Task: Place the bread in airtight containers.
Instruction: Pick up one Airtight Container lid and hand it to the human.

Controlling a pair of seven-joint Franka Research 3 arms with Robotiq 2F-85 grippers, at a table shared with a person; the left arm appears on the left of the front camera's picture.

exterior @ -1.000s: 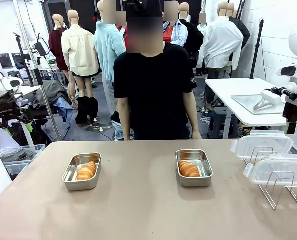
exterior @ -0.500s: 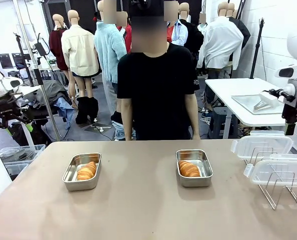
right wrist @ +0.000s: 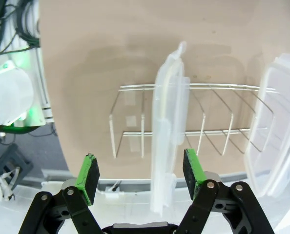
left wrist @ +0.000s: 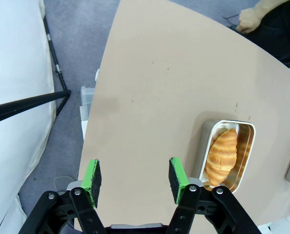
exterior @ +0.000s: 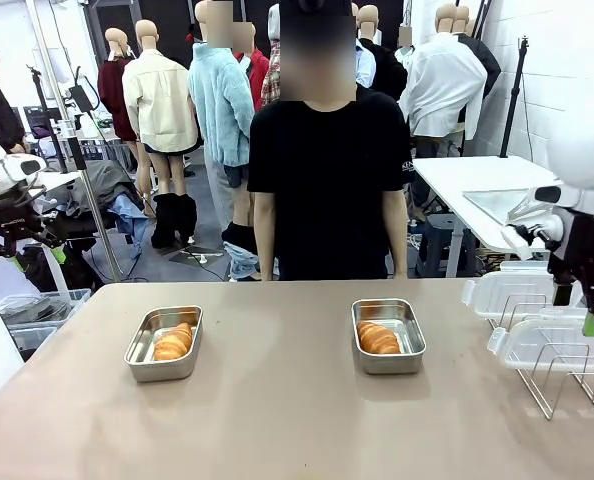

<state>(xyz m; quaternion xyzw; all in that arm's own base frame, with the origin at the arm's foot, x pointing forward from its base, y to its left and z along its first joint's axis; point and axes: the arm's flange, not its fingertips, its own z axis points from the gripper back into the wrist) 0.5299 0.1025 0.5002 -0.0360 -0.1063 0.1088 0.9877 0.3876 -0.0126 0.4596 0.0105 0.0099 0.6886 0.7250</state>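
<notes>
Bright even light, soft shadows under the containers point(exterior: 162, 368), wrist views bowed at edges; focus sharp

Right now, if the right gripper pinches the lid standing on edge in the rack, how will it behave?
The lid looks thin, clear plastic: probably light and slightly flexible. Its glossy faces might slip. Propped on edge in the wire rack, it could tip if nudged.

The left bread point(exterior: 173, 342) and right bread point(exterior: 378, 338) were golden-brown, banded with paler ridges. Their containers point(exterior: 160, 372) were plain silvery steel, on a matte tan bench point(exterior: 277, 430). The lids point(exterior: 522, 292) were clear with whitish rims, the wire rack point(right wrist: 140, 132) silver. Black jaws carried bright green pads point(left wrist: 92, 179). The person's shirt point(exterior: 322, 190) was black.
</notes>
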